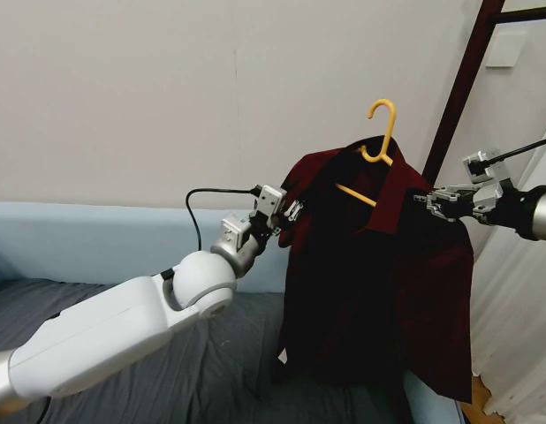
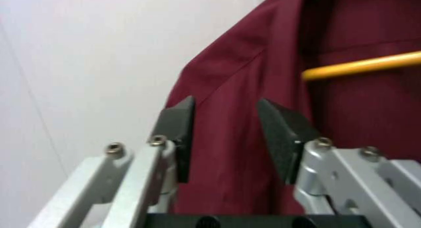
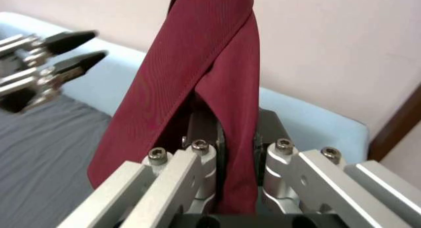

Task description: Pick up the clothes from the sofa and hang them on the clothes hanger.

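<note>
- My right jaws grip the maroon shirt (image 1: 370, 283), hung on a yellow hanger (image 1: 382, 132), at 3 o'clock.
- My left jaws stand open at its 9 o'clock edge.

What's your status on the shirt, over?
Right gripper shut on shirt shoulder. Left gripper fingers open, just off the other shoulder. Shirt draped on hanger, up over sofa. Hook on nothing yet.

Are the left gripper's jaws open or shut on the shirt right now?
Open. On the left gripper, the jaws stand apart, the red shirt visible through the gap, not pinched.
</note>
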